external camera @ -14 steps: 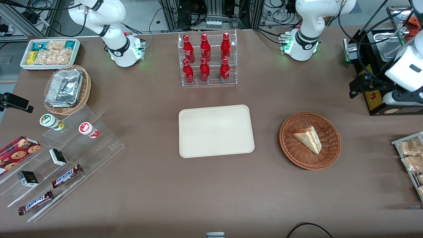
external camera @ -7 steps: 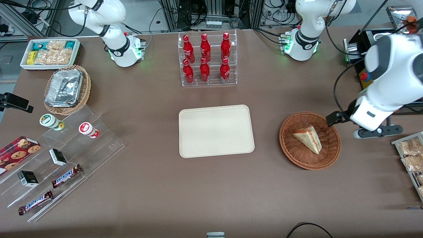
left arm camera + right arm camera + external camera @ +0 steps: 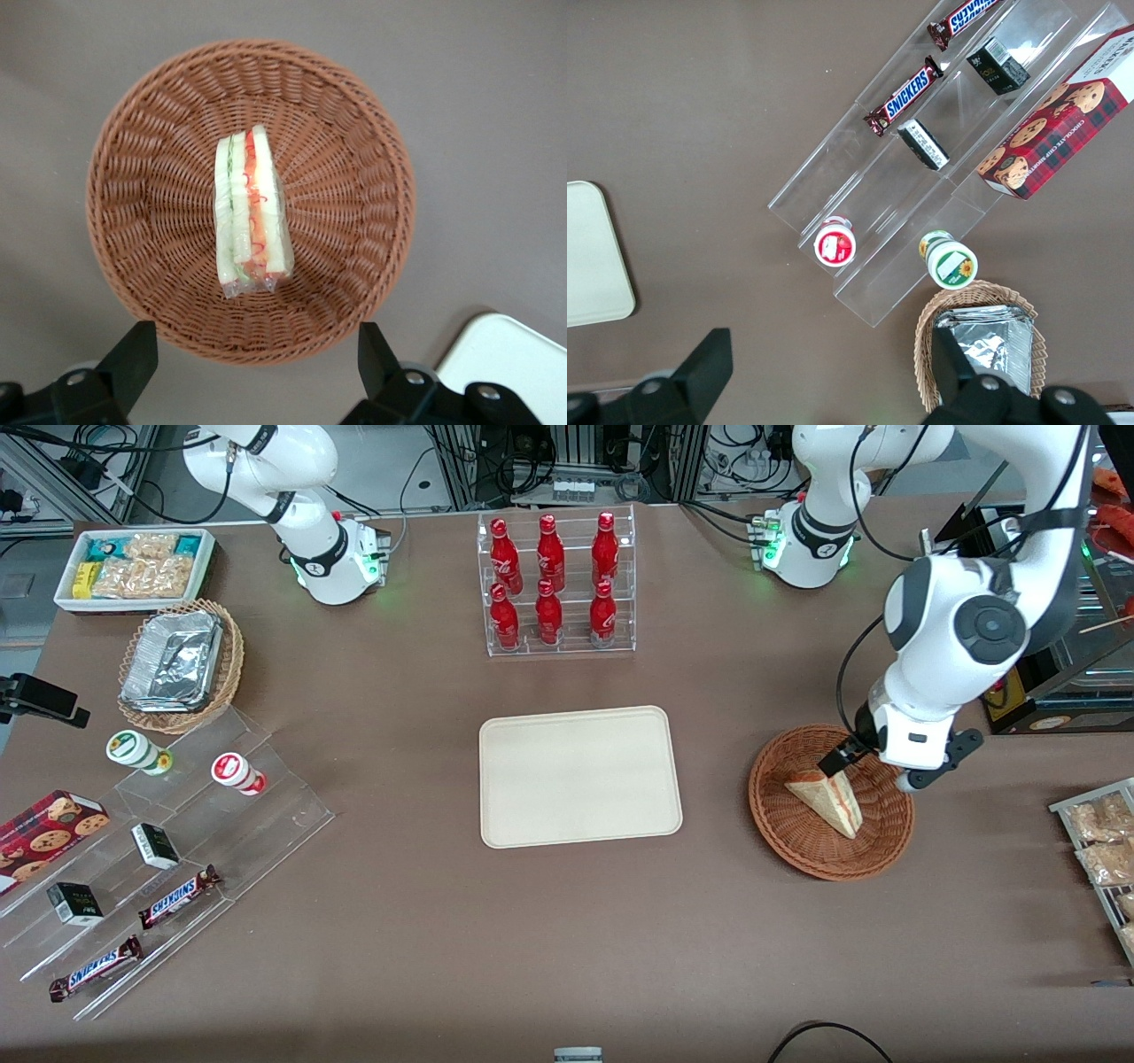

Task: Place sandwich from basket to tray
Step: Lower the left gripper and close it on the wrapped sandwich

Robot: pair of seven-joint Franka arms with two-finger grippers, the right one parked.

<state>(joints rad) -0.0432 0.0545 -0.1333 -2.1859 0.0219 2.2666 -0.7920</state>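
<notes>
The sandwich is a wrapped white-bread wedge with red and green filling. It lies in the round reddish-brown wicker basket. The cream tray lies flat beside the basket, toward the parked arm's end, with nothing on it. My left gripper hangs open and empty above the basket's rim, on the side farther from the front camera. In the left wrist view the sandwich lies in the middle of the basket. The gripper stands over the rim, fingers wide apart. A corner of the tray shows.
A clear rack of red bottles stands farther from the front camera than the tray. A black appliance and a wire rack of snack packets stand near the basket at the working arm's end. A clear stepped shelf of snacks lies toward the parked arm's end.
The left arm has swung in from the working arm's end of the table. Its gripper now hangs over the basket. The sandwich, basket and tray have not moved.
</notes>
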